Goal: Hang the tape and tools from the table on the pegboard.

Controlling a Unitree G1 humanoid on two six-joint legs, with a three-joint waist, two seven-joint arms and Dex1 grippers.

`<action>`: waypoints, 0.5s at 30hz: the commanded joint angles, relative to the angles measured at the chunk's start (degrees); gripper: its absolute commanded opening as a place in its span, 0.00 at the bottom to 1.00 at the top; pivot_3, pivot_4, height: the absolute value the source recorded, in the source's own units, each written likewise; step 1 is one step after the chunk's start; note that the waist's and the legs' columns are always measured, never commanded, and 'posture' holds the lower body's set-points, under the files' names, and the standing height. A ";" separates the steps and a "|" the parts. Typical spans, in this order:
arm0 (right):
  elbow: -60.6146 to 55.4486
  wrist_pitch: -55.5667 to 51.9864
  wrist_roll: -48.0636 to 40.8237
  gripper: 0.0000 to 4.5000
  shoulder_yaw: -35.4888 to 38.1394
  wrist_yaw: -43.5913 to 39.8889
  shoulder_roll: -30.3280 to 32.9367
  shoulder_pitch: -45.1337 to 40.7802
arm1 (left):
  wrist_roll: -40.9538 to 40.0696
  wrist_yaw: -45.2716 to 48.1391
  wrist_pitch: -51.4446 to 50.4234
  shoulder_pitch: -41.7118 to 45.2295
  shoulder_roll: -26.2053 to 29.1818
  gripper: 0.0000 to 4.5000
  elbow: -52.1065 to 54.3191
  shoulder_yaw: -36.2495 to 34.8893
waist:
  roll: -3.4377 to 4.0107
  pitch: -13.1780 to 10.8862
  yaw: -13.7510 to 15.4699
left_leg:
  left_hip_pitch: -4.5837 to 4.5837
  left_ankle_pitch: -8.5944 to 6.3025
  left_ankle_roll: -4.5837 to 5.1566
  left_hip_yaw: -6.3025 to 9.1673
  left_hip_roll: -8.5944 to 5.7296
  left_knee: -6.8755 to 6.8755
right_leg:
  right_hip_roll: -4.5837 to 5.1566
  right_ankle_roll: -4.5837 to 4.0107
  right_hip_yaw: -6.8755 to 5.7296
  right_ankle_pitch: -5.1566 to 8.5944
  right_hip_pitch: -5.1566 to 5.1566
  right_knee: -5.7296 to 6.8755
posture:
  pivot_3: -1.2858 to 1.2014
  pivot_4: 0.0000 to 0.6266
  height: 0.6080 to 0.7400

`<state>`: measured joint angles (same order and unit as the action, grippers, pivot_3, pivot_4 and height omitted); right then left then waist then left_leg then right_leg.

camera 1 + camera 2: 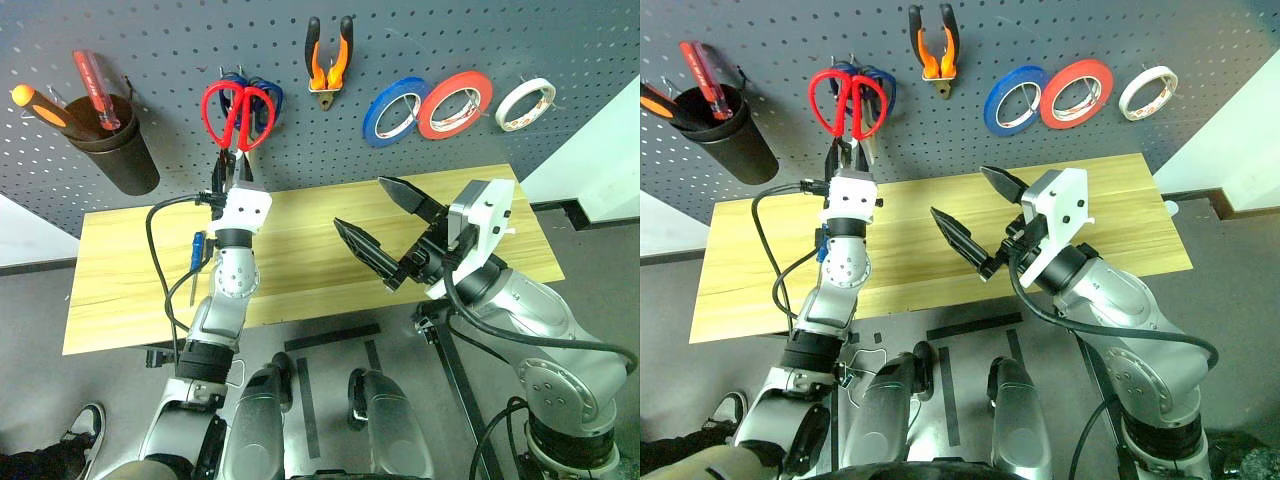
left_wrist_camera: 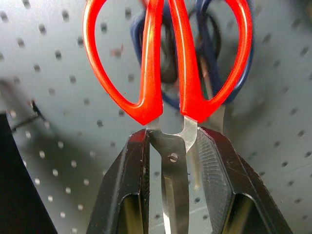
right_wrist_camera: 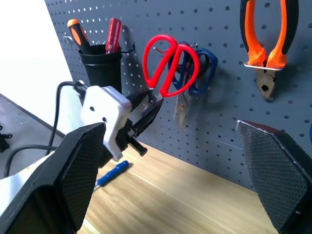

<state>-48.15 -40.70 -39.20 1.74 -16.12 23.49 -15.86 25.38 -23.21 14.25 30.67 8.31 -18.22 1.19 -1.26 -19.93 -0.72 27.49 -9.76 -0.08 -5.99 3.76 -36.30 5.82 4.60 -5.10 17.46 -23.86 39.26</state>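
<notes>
The pegboard (image 1: 150, 60) spans the top of the frame, with the table (image 1: 300, 250) below it at centre. The right gripper (image 1: 385, 230), right of centre, is spread wide and empty. The red-handled scissors (image 1: 236, 112), upper left of centre, are clamped by the blades in the left gripper (image 1: 229, 172). The blue-handled screwdriver (image 1: 197, 250) is seen on the table's left part.

Behind the red-handled scissors (image 2: 165, 63), the blue-handled scissors (image 2: 214, 73) are mostly covered; both handles run past the picture's edge.
</notes>
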 commanded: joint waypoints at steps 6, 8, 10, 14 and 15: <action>-3.13 0.53 -3.62 1.00 0.74 0.22 0.84 -1.31 | -2.80 -5.79 6.69 7.86 -0.31 0.24 -13.07 -0.98 | 0.00 0.00 -0.04 | 0.00 0.00 0.01 0.00 0.00 0.01 | 0.01 0.00 0.00 0.00 0.00 -0.01 | 0.50 0.51 0.82; -3.17 0.58 -3.70 1.00 0.67 0.36 1.00 -1.26 | -3.28 -5.10 6.88 8.55 -0.21 0.40 -14.09 -0.55 | 0.00 0.00 -0.12 | 0.00 -0.01 0.01 -0.01 0.00 0.01 | 0.01 0.00 0.00 0.00 0.00 -0.01 | 0.50 0.51 0.82; -3.07 0.69 -3.69 1.00 0.62 0.41 1.18 -1.31 | -3.79 -5.22 6.87 8.12 -0.36 0.52 -14.00 -0.60 | 0.00 0.00 -0.14 | -0.01 0.00 0.01 -0.01 0.00 0.01 | 0.00 0.00 0.00 0.00 0.00 -0.01 | 0.50 0.51 0.82; -2.75 0.91 -3.23 1.00 0.11 0.30 1.32 -1.18 | -7.69 -2.49 3.97 4.97 -0.97 0.79 -12.48 -2.13 | 0.00 0.00 -0.15 | -0.01 0.00 0.01 -0.02 0.00 0.01 | 0.00 0.00 0.00 0.00 0.01 -0.01 | 0.50 0.51 0.82; -2.72 0.89 -3.10 1.00 -0.14 0.27 1.31 -1.11 | -9.43 -0.66 2.63 4.06 -1.28 0.86 -11.94 -2.55 | 0.00 0.00 -0.17 | -0.01 0.00 0.00 -0.02 0.00 0.01 | 0.01 0.00 0.00 0.00 0.01 -0.01 | 0.50 0.51 0.82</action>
<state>-48.27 -40.78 -41.91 1.71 -15.71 24.31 -17.01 18.83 -26.01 18.38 36.29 7.41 -32.23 -0.11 -1.26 -19.92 -0.90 27.47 -9.76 -0.07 -6.01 3.75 -36.30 5.82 4.60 -5.10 17.46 -23.85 39.25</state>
